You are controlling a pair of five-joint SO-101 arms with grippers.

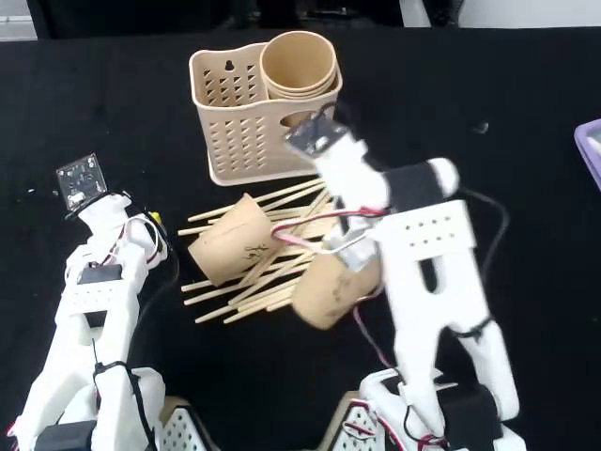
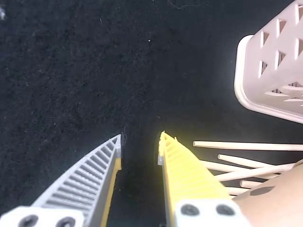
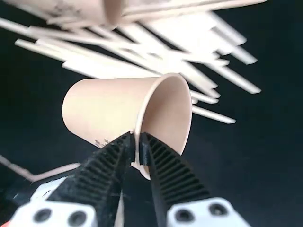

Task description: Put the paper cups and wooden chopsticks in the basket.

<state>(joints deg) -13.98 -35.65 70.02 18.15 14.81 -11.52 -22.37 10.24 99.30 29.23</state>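
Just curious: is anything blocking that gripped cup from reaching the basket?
Nothing tall. Between the cup pinched by the right gripper and the basket lie loose chopsticks, flat on the table, with a second cup lying beside that path; lifted, the held cup should likely clear both.

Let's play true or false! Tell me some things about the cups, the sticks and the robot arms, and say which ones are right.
1. The right gripper pinches the rim of the held paper cup. True.
2. The basket has nothing in it. False: stacked paper cups stand inside it.
3. The left gripper holds a chopstick. False: it is open, with nothing between its fingers.
4. A lying paper cup rests on its side on the wooden chopsticks. True.
5. The wooden chopsticks are already in the basket. False: they lie in a pile on the black table beside it.
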